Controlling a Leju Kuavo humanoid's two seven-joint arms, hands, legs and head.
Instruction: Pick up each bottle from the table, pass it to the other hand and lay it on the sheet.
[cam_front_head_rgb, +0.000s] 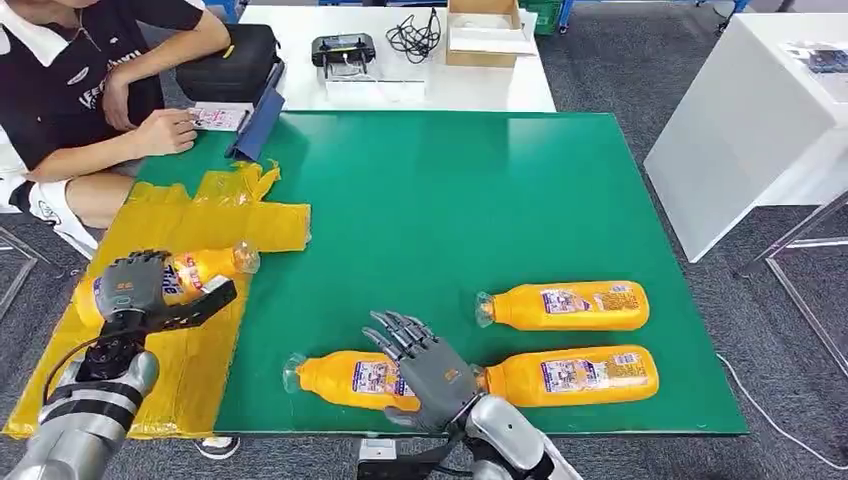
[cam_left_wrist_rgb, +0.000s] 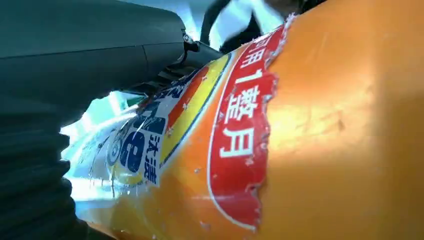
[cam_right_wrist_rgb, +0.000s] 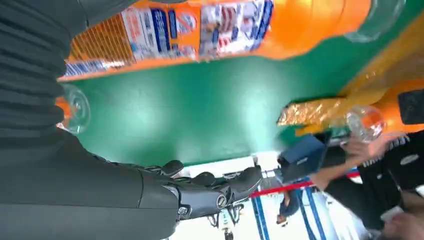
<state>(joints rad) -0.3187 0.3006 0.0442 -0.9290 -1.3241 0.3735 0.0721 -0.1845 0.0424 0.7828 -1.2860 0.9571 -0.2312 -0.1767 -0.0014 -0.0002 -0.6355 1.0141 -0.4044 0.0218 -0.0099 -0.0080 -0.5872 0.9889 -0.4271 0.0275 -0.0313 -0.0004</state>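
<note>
My left hand (cam_front_head_rgb: 135, 290) grips an orange bottle (cam_front_head_rgb: 205, 268) by its body, over the near part of the yellow sheet (cam_front_head_rgb: 190, 215). The left wrist view has that bottle's red and blue label (cam_left_wrist_rgb: 240, 145) close up beside the hand (cam_left_wrist_rgb: 75, 55). My right hand (cam_front_head_rgb: 425, 365) is open with fingers spread, over the near-left bottle (cam_front_head_rgb: 340, 378) lying on the green table (cam_front_head_rgb: 450, 200). Two more orange bottles (cam_front_head_rgb: 565, 305) (cam_front_head_rgb: 575, 375) lie on their sides to its right. In the right wrist view the near-left bottle (cam_right_wrist_rgb: 225, 25) lies along the top edge.
A seated person (cam_front_head_rgb: 90, 70) leans on the far left corner with a hand on a paper (cam_front_head_rgb: 218, 117). A black bag (cam_front_head_rgb: 230, 60), a controller (cam_front_head_rgb: 343, 50) and a cardboard box (cam_front_head_rgb: 485, 35) sit on the white table behind. A white bench (cam_front_head_rgb: 750, 110) stands right.
</note>
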